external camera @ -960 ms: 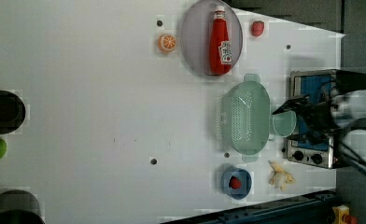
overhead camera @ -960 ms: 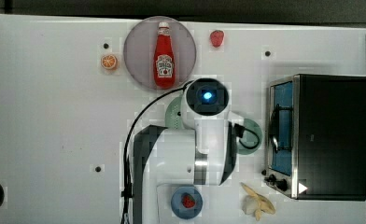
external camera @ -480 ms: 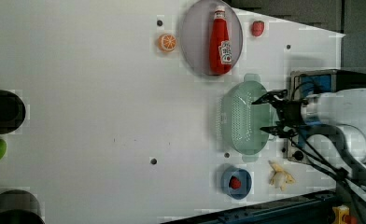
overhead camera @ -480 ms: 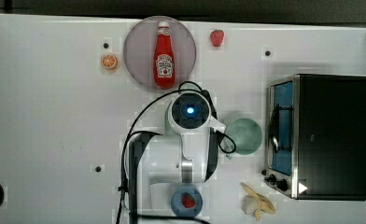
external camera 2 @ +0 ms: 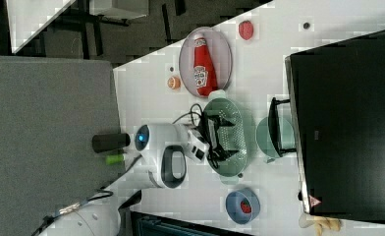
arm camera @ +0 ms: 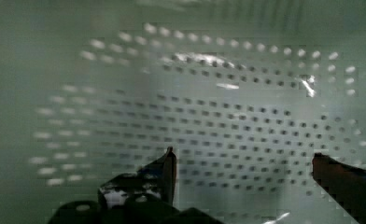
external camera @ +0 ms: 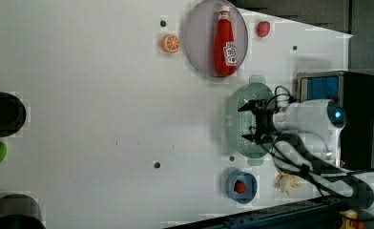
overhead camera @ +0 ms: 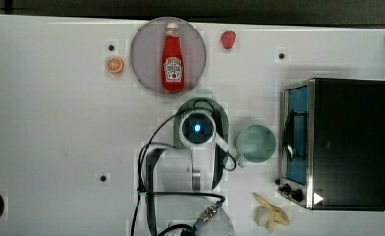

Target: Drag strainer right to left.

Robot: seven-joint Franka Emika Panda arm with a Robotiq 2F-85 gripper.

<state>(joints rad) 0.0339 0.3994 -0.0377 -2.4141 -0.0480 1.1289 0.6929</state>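
Wrist view: strainer under tool

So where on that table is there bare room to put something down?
The wide white stretch on the top view's left, between the orange slice and the table's left edge, is bare. It's crowded around the strainer, mug, ketchup plate and toaster oven.

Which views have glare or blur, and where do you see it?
Wrist view: the strainer bowl looks soft and blurred on one side, with small bright glints on the plastic; the open gripper fingertips are dark. Top view: the white table is evenly bright, without strong shadows. Right view: the oven is a flat dark block.
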